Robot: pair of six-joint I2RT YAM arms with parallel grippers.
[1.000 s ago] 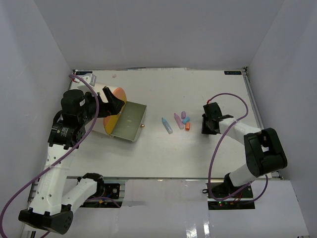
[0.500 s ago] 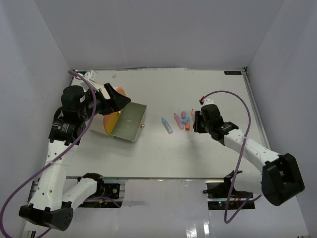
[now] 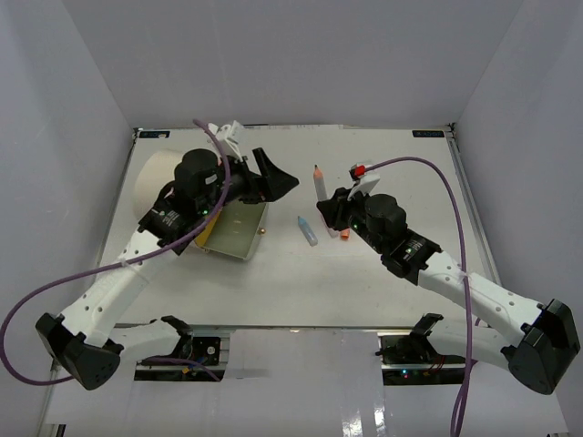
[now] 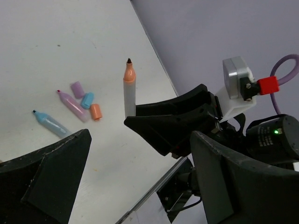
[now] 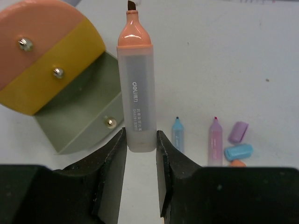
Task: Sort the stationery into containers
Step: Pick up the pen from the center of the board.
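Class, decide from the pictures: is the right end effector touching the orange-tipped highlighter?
Touching. The right wrist view shows the right end effector with both fingers pressed against the barrel of the orange-tipped highlighter, no gap.

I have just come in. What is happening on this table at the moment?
The right gripper holds an uncapped orange marker upright above the table, with its jaws shut on the barrel. The left gripper hovers open and empty near the round drawer box, whose green drawer is pulled out. A blue marker, a pink marker and three loose caps lie on the table, not yet sorted.
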